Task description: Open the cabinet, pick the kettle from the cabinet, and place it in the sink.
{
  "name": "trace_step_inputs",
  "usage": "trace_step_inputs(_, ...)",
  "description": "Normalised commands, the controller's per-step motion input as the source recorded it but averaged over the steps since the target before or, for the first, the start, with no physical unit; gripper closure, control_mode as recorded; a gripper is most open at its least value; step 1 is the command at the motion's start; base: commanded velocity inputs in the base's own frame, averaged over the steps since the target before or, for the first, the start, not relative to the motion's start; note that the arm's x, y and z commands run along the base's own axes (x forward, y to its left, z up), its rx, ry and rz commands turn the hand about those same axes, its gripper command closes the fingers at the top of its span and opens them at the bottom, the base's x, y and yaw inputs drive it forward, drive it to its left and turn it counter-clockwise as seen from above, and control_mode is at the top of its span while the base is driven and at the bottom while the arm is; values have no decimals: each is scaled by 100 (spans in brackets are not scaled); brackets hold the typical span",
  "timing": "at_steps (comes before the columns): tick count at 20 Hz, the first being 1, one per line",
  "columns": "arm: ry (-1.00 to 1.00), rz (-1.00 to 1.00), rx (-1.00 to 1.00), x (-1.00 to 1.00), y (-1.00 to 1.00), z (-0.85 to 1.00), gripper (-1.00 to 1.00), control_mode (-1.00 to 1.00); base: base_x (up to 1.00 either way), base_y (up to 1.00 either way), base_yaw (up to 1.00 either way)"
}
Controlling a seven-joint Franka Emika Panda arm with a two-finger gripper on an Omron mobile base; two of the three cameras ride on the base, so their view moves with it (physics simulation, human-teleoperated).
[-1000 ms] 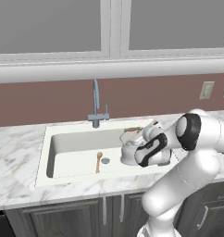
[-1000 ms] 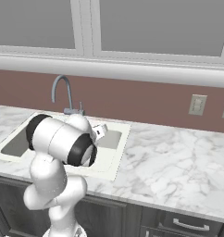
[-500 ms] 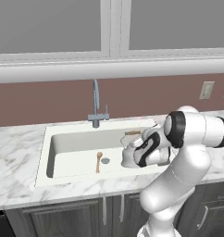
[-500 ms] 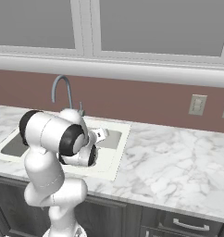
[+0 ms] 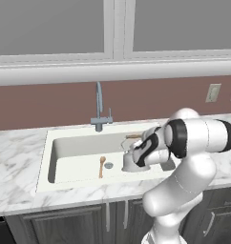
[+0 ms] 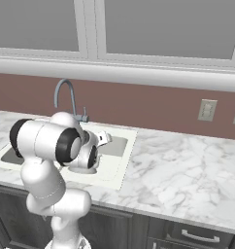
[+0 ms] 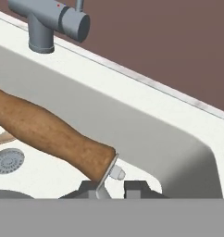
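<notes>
Wooden spoon (image 5: pixel 101 166) lies left of kettle (image 5: pixel 132 158) in sink (image 5: pixel 45 157); pincer (image 7: pixel 116 190) clamped on kettle handle.

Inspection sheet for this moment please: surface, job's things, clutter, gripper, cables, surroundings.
Surface: white marble counter.
Job's things: kettle inside the sink, at its right end, brown handle bar up; cabinet nothing seen.
Clutter: wooden spoon on the sink floor beside the drain.
Gripper: gripper shut on the kettle's wire handle, just past the brown bar.
Cables: nothing seen.
Surroundings: faucet, reddish wall, two outlets, window above.
</notes>
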Motion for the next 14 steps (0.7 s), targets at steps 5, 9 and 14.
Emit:
trace_step_inputs(5, 1, 0, 0, 12, 3, 0, 100, -100, 0, 0, 0)
trace_step_inputs(9, 1, 0, 0, 7, 0, 0, 100, -100, 0, 0, 0)
trace_step_inputs(14, 0, 0, 0, 1, -4, 0, 100, -100, 0, 0, 0)
